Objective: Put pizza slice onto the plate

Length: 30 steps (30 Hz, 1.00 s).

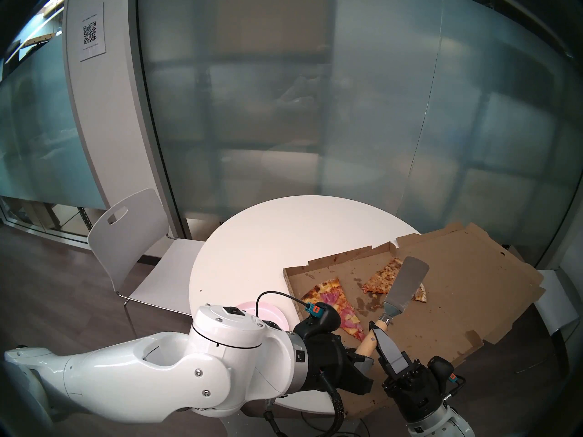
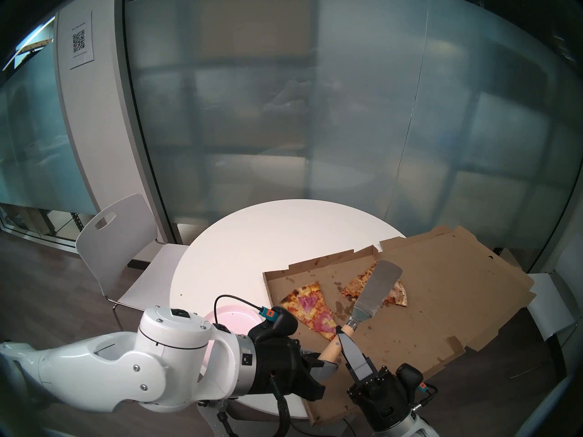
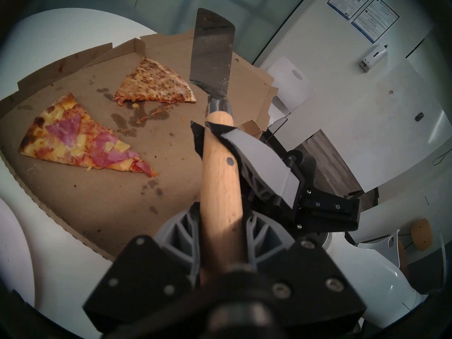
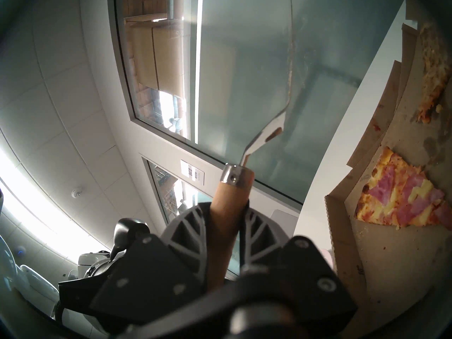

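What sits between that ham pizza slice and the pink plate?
The box wall stands between the slice and the plate. The left arm hangs over most of the plate.

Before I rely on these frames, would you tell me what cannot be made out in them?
- Plate: in both head views the left arm covers most of it; only a pink edge shows.
- Pizza slice: in the head views its near side sits behind the left wrist camera housing; in the right wrist view the edge cuts off its tip.
- Spatula: in the right wrist view the blade is edge-on, so its face is unreadable.
- QR notice: text too small.
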Motion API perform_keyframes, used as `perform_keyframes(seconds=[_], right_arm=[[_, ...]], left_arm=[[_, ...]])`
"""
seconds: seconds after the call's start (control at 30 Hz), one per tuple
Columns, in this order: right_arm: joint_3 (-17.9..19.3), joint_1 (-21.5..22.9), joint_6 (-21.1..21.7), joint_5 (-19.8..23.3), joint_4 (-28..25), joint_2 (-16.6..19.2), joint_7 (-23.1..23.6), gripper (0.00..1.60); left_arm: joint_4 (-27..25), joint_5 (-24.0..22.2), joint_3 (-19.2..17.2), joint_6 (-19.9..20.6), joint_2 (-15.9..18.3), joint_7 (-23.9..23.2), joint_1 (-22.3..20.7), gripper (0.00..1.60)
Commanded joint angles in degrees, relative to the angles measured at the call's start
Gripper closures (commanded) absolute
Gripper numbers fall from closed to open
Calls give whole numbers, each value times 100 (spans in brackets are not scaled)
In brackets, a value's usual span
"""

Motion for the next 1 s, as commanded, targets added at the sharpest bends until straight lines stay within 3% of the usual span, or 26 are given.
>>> perform_keyframes(seconds=[0.0,0.07,0.1,0.13,0.17,0.2,0.47,0.97], right_arm=[[68,-51,23,92,-179,10,89,160],[84,-66,42,112,-202,8,104,160],[92,-72,52,114,-210,7,109,160],[101,-77,65,117,-216,7,114,160],[107,-80,72,120,-220,8,117,160],[114,-84,90,120,-226,14,121,160],[231,-108,133,169,-207,-10,163,160],[461,-121,214,426,-324,-76,401,160]], left_arm=[[-151,-96,-36,-51,-49,-26,16,157],[-151,-149,-62,-79,-44,5,24,125],[-151,-153,-46,-92,-39,12,45,88],[-151,-197,-74,-125,-25,41,56,63],[-151,-201,-82,-129,-18,43,50,21],[-151,-209,-74,-148,-12,50,66,3],[-151,-429,-166,-422,-44,276,216,0],[-151,-994,-528,-907,549,31,644,0]])
